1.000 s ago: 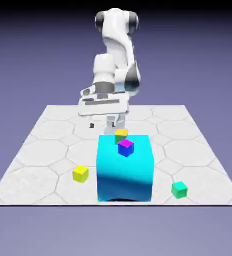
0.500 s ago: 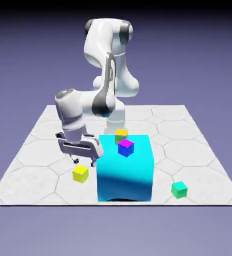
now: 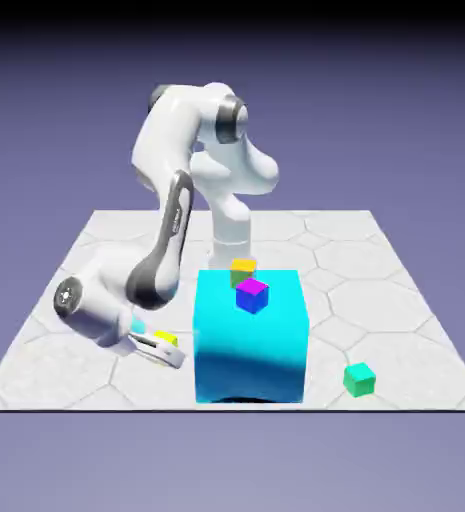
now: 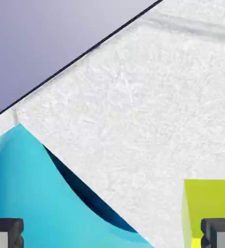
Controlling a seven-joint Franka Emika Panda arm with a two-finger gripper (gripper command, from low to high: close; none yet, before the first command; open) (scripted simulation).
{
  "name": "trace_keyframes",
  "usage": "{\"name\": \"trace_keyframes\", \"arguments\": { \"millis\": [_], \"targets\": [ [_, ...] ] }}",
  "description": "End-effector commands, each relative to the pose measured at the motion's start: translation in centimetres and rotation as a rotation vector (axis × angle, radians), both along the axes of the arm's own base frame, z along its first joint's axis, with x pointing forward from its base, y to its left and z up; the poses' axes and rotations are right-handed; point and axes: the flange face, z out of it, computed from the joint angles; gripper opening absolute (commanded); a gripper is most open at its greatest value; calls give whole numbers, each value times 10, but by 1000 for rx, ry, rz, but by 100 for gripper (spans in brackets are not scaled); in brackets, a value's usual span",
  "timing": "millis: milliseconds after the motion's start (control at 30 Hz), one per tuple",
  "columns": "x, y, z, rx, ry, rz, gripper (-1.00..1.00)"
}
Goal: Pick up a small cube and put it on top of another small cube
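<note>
Locating the yellow cube (image 4: 211, 198), you find it on the table (image 4: 119, 97) at the gripper (image 4: 112, 233), behind the fingertip at the hand view's right; you cannot confirm contact. Note the jaw state: released, fingertips wide apart, nothing grasped. In the exterior view, the gripper partly hides this cube. To the gripper's side, toward the exterior view's right, you see the large cyan block (image 3: 251, 345). The magenta-topped blue cube (image 3: 252, 297) and orange-topped cube (image 3: 243, 272) appear at its top. Well apart from the gripper, beyond the block, is the teal-green cube (image 3: 359, 380).
</note>
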Motion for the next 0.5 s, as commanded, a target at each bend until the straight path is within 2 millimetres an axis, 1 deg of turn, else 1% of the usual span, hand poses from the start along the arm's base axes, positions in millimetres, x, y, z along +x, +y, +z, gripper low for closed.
{"name": "trace_keyframes", "arguments": {
  "millis": [0, 167, 333, 433, 467],
  "targets": [
    [-1, -3, -7, 18, 37, 9, 0],
    [-11, -16, -40, 105, 222, 47, 0],
    [-25, -27, -70, 194, 410, 78, 0],
    [-35, -32, -86, 247, 525, 92, 0],
    [-37, -33, -85, 253, 562, 114, 0]
  ]
}}
